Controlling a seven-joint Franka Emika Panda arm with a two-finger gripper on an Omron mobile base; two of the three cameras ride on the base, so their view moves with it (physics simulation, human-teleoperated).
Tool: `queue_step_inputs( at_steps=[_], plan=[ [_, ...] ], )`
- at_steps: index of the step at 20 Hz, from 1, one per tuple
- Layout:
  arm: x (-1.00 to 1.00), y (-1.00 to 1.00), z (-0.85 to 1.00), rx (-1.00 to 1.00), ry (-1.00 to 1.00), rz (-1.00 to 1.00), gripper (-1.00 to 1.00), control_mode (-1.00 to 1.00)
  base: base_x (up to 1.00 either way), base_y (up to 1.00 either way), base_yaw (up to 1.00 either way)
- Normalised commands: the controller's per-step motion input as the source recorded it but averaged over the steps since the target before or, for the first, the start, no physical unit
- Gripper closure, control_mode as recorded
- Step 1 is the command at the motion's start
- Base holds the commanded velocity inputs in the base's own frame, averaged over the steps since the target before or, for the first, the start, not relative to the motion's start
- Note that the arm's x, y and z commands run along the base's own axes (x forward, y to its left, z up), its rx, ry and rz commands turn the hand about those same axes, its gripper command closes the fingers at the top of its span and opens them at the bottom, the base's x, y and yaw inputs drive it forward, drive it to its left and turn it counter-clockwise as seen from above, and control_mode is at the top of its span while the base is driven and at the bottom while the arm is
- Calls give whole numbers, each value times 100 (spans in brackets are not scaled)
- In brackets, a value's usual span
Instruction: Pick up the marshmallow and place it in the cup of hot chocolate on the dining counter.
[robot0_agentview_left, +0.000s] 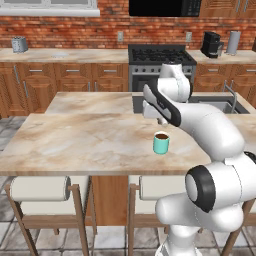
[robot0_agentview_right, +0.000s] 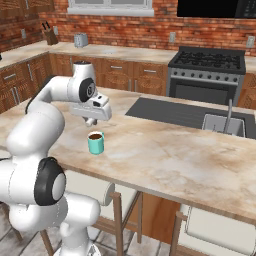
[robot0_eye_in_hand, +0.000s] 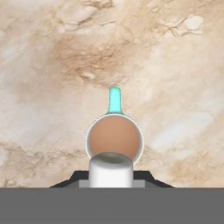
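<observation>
The teal cup of hot chocolate stands on the beige marbled dining counter, with brown liquid at its rim. My gripper hangs a short way above the cup, slightly behind it. Looking straight down in the hand view, the cup's rim circles the brown drink, and a teal handle sticks out on its far side. The gripper is shut on the white marshmallow, a stubby cylinder that overlaps the cup's near rim.
A sink with a faucet is set into the counter behind, to the right. Cushioned wooden stools line the counter's near edge. A stove, a coffee machine and a toaster stand along the back wall.
</observation>
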Motion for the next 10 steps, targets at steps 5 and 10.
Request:
queue_step_inputs(
  at_steps=[5,10],
  plan=[
    [-4,0,-2,0,0,0,100,-100,0,0,0],
    [0,0,-7,0,0,0,100,-100,0,0,0]
  ],
)
